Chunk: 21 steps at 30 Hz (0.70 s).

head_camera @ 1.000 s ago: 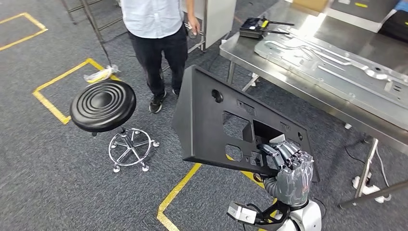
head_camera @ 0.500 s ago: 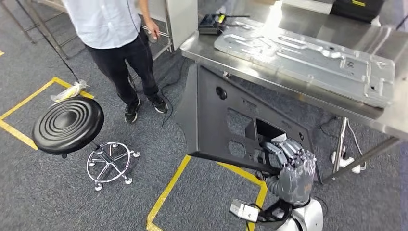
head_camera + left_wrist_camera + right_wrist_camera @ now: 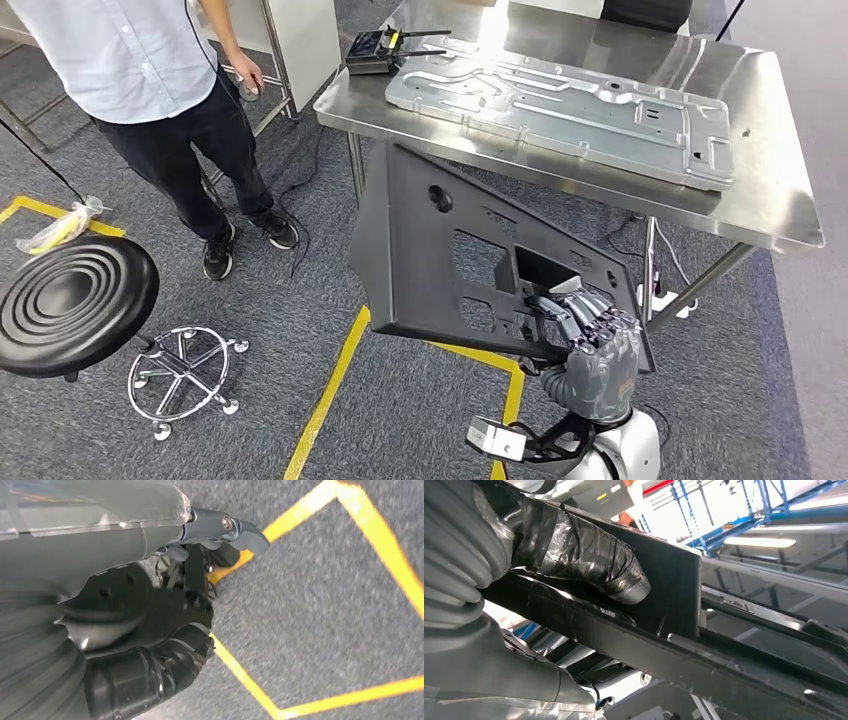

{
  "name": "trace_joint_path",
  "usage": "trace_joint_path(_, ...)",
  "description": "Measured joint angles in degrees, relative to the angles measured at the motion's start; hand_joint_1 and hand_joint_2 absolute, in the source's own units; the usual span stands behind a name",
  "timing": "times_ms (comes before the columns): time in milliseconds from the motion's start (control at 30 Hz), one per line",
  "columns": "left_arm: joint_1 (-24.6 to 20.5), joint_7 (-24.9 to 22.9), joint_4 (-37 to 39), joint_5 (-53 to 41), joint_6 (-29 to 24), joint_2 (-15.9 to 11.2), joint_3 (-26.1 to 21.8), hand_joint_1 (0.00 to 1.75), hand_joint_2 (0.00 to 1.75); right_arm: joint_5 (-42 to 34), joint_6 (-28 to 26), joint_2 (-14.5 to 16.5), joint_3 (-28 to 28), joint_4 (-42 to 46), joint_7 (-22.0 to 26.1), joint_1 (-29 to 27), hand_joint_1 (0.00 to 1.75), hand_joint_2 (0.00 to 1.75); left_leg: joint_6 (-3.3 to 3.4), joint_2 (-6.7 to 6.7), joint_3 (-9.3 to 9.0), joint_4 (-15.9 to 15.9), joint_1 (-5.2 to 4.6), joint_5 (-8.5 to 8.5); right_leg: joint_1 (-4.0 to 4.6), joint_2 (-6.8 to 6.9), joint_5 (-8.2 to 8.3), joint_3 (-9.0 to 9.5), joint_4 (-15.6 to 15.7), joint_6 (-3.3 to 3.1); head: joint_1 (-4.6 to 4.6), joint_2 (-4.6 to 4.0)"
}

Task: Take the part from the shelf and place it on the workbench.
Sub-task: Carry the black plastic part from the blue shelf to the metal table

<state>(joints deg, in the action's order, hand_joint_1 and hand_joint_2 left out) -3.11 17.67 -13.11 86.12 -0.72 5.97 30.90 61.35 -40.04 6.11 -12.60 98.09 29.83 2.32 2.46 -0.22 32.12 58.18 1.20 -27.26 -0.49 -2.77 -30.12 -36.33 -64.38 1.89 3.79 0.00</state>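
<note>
Beside the steel workbench (image 3: 780,215) on grey carpet (image 3: 100,440), the right hand (image 3: 590,355) grips the black part (image 3: 440,255).

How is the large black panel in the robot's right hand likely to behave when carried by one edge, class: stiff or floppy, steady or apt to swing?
Probably stiff: the black panel holds its flat shape though the right hand grips only its lower edge. Likely light for its size, given its cut-out openings. Gripped off-centre, it may tend to tilt or swing.
</note>
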Motion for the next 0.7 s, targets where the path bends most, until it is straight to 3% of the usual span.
trace_joint_path(67, 0.18, 0.18, 0.00, 0.04, 0.29, 0.07, -0.02, 0.00, 1.75, 0.00, 0.00, -0.09, -0.20, -0.32, -0.38, 0.39, 1.75, 1.75, 0.21, 1.39, -0.07, -0.04, -0.09, -0.15, -0.19, 1.94, -3.01, -3.62, -6.99, 0.55, 0.07, 0.00)
trace_joint_path(100, 0.26, 0.27, 0.00, 0.10, 0.38, 0.08, -0.04, 0.00, 1.75, 0.00, 0.00, -0.19, -0.34, -0.53, -0.56, 0.44, 1.75, 1.75, 0.22, 2.10, -0.12, -0.01, -0.11, -0.28, -0.32, 2.26, -3.45, -4.82, -9.22, 0.73, 0.08, 0.00)
trace_joint_path(133, 0.29, 0.33, 0.00, 0.17, 0.45, 0.08, -0.06, 0.00, 1.75, 0.00, 0.00, -0.32, -0.45, -0.73, -0.69, 0.45, 1.75, 1.75, 0.17, 2.80, -0.21, 0.02, -0.12, -0.42, -0.41, 2.47, -2.81, -5.01, -9.45, 0.83, 0.07, 0.00)
trace_joint_path(200, 0.28, 0.39, 0.00, 0.26, 0.57, 0.11, -0.08, 0.00, 1.75, 0.00, 0.00, -0.52, -0.59, -1.04, -0.85, 0.54, 1.75, 1.75, -0.04, 4.01, -0.64, 0.05, -0.12, -0.77, -0.41, 3.44, 0.92, -2.11, -3.77, 0.65, 0.07, 0.00)
trace_joint_path(267, 0.23, 0.39, 0.00, 0.26, 0.73, 0.17, -0.09, 0.00, 1.75, 0.00, 0.00, -0.60, -0.74, -1.20, -1.07, 0.88, 1.75, 1.75, -0.49, 5.01, -1.16, 0.07, -0.29, -1.20, 0.11, 5.64, 3.56, 1.57, 3.38, -0.11, 0.07, 0.00)
trace_joint_path(333, 0.19, 0.39, 0.00, 0.26, 0.96, 0.22, -0.12, 0.00, 1.75, 0.00, 0.00, -0.73, -1.02, -1.31, -1.35, 1.30, 1.75, 1.75, -1.06, 5.98, -1.51, 0.01, -0.51, -1.50, 0.68, 6.38, 3.81, 2.61, 5.81, -0.90, 0.06, 0.00)
trace_joint_path(400, 0.10, 0.39, -0.01, 0.27, 1.22, 0.30, -0.17, 0.00, 1.75, 0.00, 0.00, -0.94, -1.23, -1.45, -1.56, 1.46, 1.75, 1.75, -1.71, 6.66, -1.86, -0.13, -0.54, -1.76, 0.58, 5.02, 3.98, 2.59, 6.09, -1.52, 0.05, 0.00)
trace_joint_path(433, 0.05, 0.41, -0.01, 0.27, 1.36, 0.34, -0.20, 0.00, 1.75, -0.03, 0.00, -1.04, -1.30, -1.54, -1.64, 1.55, 1.75, 1.75, -2.04, 5.96, -1.90, 0.25, -0.47, -2.20, 0.38, 4.40, 4.11, 2.75, 6.37, -1.83, 0.04, 0.00)
trace_joint_path(500, 0.04, 0.53, -0.02, 0.27, 1.66, 0.37, -0.27, 0.00, 1.75, -0.26, 0.00, -1.22, -1.67, -1.80, -2.08, 1.99, 1.75, 1.75, -2.50, 3.11, -0.38, 4.06, -0.23, -4.59, -0.06, 3.31, 4.37, 3.09, 6.86, -2.53, -0.01, 0.00)
trace_joint_path(533, 0.09, 0.62, -0.02, 0.27, 1.85, 0.37, -0.31, 0.00, 1.75, -0.49, 0.00, -1.38, -2.07, -1.99, -2.53, 2.30, 1.75, 1.75, -2.63, 1.73, 1.33, 7.71, -0.17, -6.34, -0.02, 2.77, 4.37, 3.12, 6.90, -2.73, -0.02, 0.00)
trace_joint_path(600, 0.29, 0.81, -0.02, 0.27, 2.26, 0.37, -0.43, 0.00, 1.75, -0.76, 0.01, -1.96, -3.26, -2.51, -3.48, 2.73, 1.75, 1.75, -2.80, 0.81, 5.11, 14.74, -0.14, -8.68, 0.08, 1.62, 4.28, 3.18, 6.84, -2.98, -0.03, 0.00)
trace_joint_path(633, 0.40, 0.87, -0.02, 0.27, 2.45, 0.37, -0.53, 0.00, 1.75, -0.75, 0.02, -2.33, -3.90, -2.76, -3.81, 2.83, 1.75, 1.75, -2.81, 0.74, 6.09, 16.04, -0.14, -8.35, 0.14, 1.06, 4.21, 3.24, 6.78, -3.03, -0.04, 0.00)
trace_joint_path(667, 0.49, 0.91, -0.02, 0.27, 2.60, 0.37, -0.64, 0.00, 1.75, -0.63, 0.02, -2.67, -4.51, -3.01, -4.00, 2.92, 1.75, 1.75, -2.75, 0.72, 5.98, 14.99, -0.14, -6.86, 0.17, 0.56, 4.12, 3.34, 6.69, -3.01, -0.04, 0.00)
trace_joint_path(700, 0.52, 0.95, -0.02, 0.28, 2.71, 0.37, -0.77, 0.00, 1.75, -0.37, 0.02, -2.95, -5.08, -3.22, -4.21, 3.05, 1.75, 1.75, -2.60, 0.69, 4.94, 11.95, -0.14, -4.59, 0.18, 0.15, 3.99, 3.45, 6.55, -2.92, -0.04, 0.00)
